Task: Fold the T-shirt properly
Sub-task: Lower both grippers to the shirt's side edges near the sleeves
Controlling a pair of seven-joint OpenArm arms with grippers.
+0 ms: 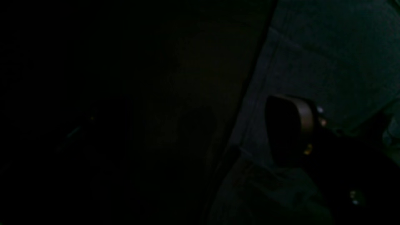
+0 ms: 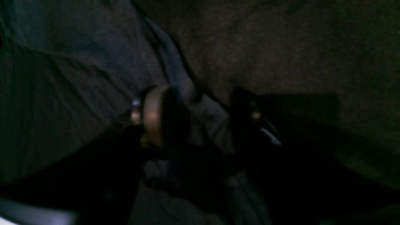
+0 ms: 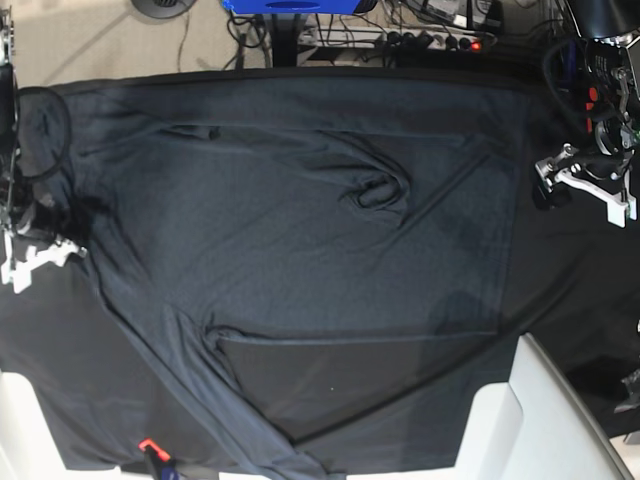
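Lying flat, one T-shirt (image 3: 300, 240); left end effector (image 3: 545, 185) open, right end effector (image 3: 75, 250) gripping its edge.

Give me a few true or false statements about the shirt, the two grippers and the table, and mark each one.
1. The T-shirt lies spread over the table cloth. True.
2. The right gripper has a ridge of shirt fabric between its fingers. True.
3. The left gripper holds the shirt in the air. False: it sits at the shirt's edge, open, holding nothing.
4. The shirt is folded into a neat square. False: it is spread wide, with a sleeve running toward the near edge.
5. A bunched wrinkle sits near the shirt's middle. True.
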